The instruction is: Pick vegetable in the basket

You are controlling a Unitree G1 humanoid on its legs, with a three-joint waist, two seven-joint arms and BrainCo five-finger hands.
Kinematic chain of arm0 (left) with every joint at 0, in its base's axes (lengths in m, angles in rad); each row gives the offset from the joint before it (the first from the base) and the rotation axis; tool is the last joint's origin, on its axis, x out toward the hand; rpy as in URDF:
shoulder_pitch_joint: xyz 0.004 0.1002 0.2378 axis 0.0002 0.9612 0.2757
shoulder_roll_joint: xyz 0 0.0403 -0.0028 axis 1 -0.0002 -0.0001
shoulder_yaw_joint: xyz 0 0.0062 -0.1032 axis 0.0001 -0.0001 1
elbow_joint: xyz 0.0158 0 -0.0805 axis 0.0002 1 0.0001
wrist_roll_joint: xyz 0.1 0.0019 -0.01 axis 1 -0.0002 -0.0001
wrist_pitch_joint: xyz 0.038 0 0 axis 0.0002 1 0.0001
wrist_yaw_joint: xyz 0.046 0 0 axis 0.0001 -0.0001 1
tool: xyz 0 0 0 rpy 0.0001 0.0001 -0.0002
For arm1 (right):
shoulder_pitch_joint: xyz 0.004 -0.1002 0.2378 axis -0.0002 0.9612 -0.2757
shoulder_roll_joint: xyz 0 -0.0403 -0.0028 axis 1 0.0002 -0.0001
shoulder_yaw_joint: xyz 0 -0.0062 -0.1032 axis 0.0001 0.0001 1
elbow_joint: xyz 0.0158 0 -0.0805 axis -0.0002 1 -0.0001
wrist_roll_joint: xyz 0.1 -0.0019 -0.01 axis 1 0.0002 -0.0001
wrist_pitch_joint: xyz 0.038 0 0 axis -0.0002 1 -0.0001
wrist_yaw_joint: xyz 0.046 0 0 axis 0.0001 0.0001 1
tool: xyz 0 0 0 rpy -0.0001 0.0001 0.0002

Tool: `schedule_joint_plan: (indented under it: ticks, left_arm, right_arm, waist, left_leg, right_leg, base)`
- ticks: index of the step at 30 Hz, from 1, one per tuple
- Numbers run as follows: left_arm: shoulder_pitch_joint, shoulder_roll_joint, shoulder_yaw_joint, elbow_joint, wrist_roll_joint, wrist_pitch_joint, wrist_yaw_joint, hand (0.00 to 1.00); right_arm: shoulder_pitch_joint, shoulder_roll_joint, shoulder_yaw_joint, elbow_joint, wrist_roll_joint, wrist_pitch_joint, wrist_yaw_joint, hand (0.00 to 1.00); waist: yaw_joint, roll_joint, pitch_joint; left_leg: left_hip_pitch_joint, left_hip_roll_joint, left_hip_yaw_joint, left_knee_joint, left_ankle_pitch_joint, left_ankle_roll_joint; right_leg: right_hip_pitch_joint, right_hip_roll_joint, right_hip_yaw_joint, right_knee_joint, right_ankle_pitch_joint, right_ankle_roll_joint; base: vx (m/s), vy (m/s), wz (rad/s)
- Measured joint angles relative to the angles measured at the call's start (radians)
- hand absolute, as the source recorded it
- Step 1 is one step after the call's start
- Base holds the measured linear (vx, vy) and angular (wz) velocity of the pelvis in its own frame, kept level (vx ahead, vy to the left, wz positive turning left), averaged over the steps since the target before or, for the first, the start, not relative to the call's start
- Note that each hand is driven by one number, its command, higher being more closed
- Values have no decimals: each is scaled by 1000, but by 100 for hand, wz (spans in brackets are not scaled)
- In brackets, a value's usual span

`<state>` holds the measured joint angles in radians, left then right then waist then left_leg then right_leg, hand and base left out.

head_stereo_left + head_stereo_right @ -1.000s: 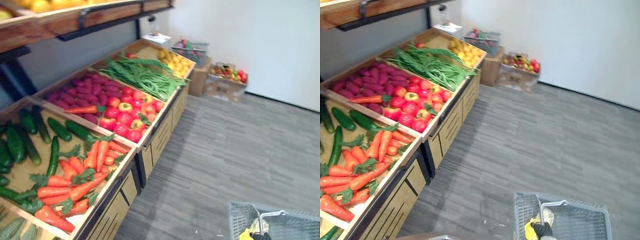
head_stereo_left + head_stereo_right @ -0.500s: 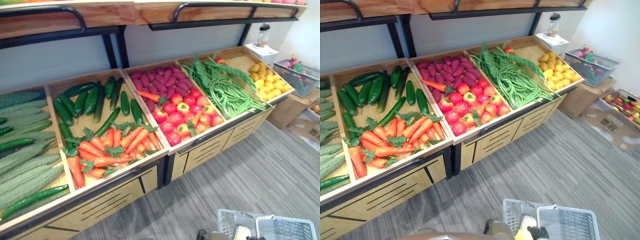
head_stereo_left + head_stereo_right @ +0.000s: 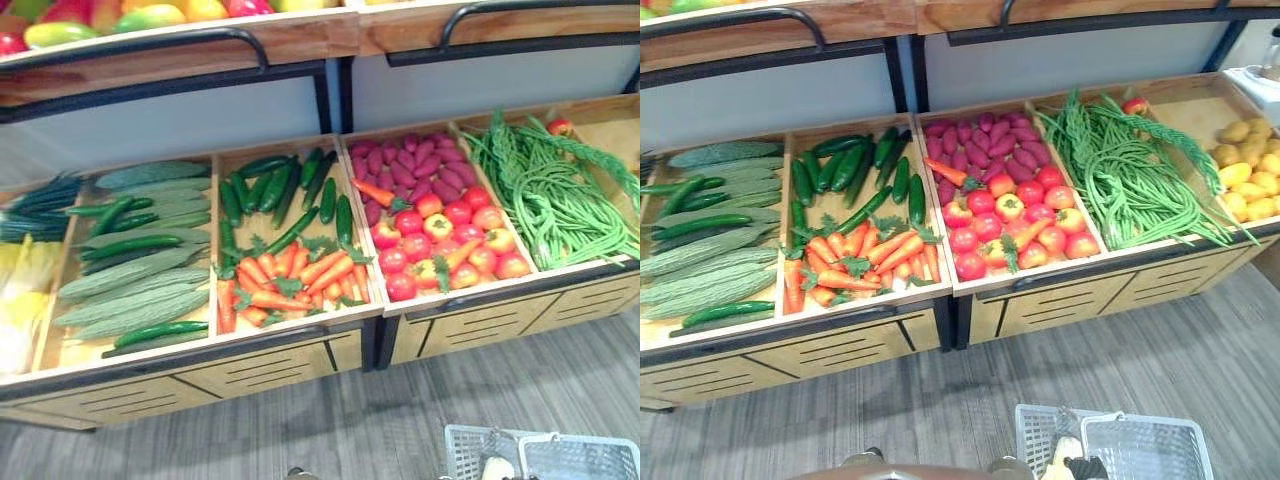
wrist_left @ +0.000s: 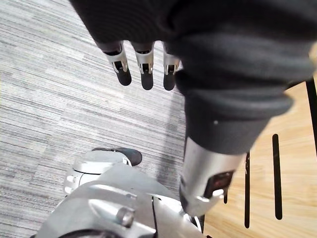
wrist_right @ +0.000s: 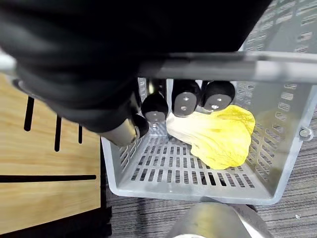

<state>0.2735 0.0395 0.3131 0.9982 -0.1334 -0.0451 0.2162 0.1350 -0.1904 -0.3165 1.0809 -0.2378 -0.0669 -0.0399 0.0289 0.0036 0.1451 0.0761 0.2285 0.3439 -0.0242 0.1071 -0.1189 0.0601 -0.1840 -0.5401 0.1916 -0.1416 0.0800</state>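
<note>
My view has swung square onto the produce stand (image 3: 300,343). My right hand (image 5: 184,103) curls its fingers round the basket handle (image 5: 237,67); my left hand (image 4: 143,63) hangs straight-fingered, free to pick.

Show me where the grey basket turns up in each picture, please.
Left eye view: basket at the bottom right corner.
Right eye view: basket at the bottom edge, right of centre.
Right wrist view: basket close under the right hand gripping its handle, yellow vegetable inside.
Left wrist view: left hand over grey floor.
Shared landmark: the stand's slotted wooden front.
</note>
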Motion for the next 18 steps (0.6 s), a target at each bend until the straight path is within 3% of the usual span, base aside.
schedule_joint_plan:
  ticks: [5,9,12,14,18]
  left_arm:
    - [-14,4,5,-2,-1,-22,29,0]
    - [-38,18,76,-78,-22,-81,155,0]
    - [-55,26,135,-217,-26,-180,307,0]
    - [-58,28,161,-362,9,-276,445,0]
    - [-72,51,163,-548,190,-376,588,0]
  right_arm:
    - [-8,3,0,-8,2,-10,-3,100]
    - [5,13,10,-19,3,-10,2,100]
    - [19,13,12,-43,4,-8,0,100]
    - [28,12,20,-54,6,-8,-7,100]
    - [47,13,35,-61,33,-8,-23,100]
  waist:
    - [-1,3,-2]
    - [-3,-6,-2]
    - [-8,-4,-3]
    - [-21,-1,-7]
    - [-28,7,-10]
  left_leg:
    - [0,-10,-1,-54,-28,8]
    - [1,-42,5,-66,-38,2]
    - [-1,-61,5,-76,-38,2]
    - [-3,-67,5,-77,-38,2]
    - [-4,-73,6,-77,-38,4]
  right_leg:
    - [-4,12,5,-36,40,14]
    - [-22,8,114,-52,42,22]
    - [-38,8,171,-54,40,27]
    - [-38,11,192,-71,41,28]
    - [-38,13,212,-89,63,30]
  base:
    - [-96,99,11]
    - [-132,108,-3]
    - [-90,78,-3]
    - [4,41,-1]
    - [59,15,-2]
